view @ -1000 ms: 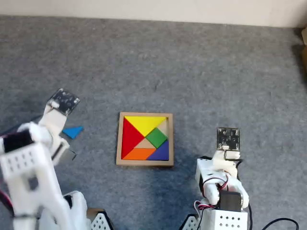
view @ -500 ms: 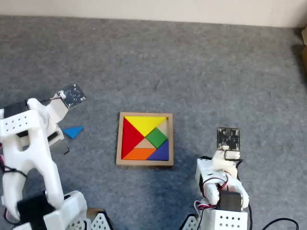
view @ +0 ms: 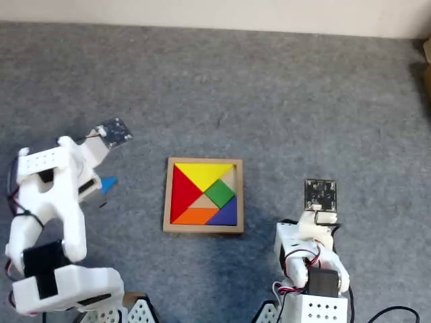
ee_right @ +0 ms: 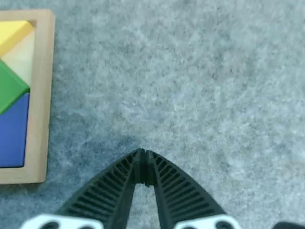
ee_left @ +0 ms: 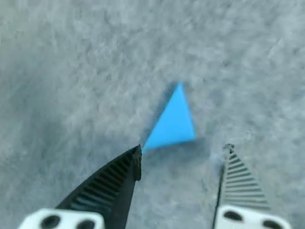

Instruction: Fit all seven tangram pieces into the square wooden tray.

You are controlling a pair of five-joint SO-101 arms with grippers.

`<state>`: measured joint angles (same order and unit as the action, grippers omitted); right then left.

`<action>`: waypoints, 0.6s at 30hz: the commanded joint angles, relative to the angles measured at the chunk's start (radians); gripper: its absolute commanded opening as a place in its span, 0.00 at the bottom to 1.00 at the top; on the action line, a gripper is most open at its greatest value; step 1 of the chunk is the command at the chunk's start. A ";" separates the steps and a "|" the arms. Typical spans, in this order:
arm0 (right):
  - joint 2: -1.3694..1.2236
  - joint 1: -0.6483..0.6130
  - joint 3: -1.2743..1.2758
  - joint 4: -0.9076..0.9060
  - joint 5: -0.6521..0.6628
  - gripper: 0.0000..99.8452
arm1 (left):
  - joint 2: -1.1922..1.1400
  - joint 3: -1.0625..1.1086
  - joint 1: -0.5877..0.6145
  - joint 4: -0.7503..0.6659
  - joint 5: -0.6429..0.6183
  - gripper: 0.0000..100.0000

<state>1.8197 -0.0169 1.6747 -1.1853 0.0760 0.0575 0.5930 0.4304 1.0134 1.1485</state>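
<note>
The square wooden tray (view: 166,202) lies mid-table holding yellow, red, green, orange and dark blue pieces, with two bare wood gaps. A light blue triangle (view: 108,183) rests on the carpet left of the tray, partly under the left arm. In the left wrist view the light blue triangle (ee_left: 172,122) lies flat just beyond my left gripper (ee_left: 183,150), which is open with a fingertip close to one corner. My right gripper (ee_right: 144,155) is shut on nothing, hovering over carpet right of the tray's edge (ee_right: 40,95). The right arm (view: 310,256) sits low at the front right.
Grey carpet covers the whole table. A pale wall strip runs along the far edge. A brown object (view: 427,60) pokes in at the far right.
The left arm has swung toward the tray and lowered over the light blue triangle, now covering part of it in the high view. The right arm has not moved.
</note>
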 commanded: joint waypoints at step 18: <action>-0.001 0.013 0.117 0.001 -0.005 0.02 | -0.371 -0.282 -0.027 0.031 -0.037 0.18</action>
<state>1.8197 -0.0169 1.6747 -1.1853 0.0760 -0.2647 0.4120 0.3905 1.0012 1.1377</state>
